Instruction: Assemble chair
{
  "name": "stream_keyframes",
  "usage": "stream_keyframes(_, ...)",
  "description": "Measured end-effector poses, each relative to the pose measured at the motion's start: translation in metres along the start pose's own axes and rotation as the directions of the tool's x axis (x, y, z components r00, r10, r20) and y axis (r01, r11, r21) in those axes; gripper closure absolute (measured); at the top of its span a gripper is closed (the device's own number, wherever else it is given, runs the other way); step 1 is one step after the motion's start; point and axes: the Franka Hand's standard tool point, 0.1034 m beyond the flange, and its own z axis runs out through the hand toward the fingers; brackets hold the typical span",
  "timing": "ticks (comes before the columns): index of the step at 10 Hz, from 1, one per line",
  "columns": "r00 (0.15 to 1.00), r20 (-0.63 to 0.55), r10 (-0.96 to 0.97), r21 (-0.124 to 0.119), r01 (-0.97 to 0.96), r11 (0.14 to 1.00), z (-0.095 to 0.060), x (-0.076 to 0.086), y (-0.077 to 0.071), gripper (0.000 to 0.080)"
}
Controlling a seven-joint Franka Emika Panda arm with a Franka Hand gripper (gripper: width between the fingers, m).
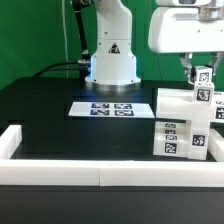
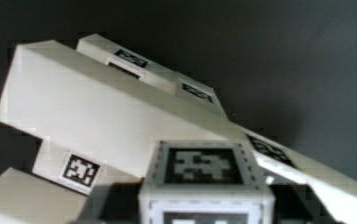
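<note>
Pincer: while it hangs at the exterior view's upper right, the pincer [image 1: 202, 74] grips a small tagged white plastic block [image 1: 203, 79], apparently to seat it.
Chair: chunky white plastic chair assembly [image 1: 183, 125] directly beneath, right of frame.
Surface: black surface [image 1: 60, 110] carries it.

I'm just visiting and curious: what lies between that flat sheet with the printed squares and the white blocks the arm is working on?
Only bare black table shows between the marker board and the chair, seen in the exterior view.
</note>
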Motion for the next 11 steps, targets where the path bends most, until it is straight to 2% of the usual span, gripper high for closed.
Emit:
stream_keyframes(4,1.000,0.016,0.002,-0.004,-0.002,1.000,0.0087,-0.0032,0.0019,0.0512)
stream_keyframes(11,1.000,0.009,-0.003,-0.005,0.003,1.000,0.0087,-0.0018,0.0051,0.0512)
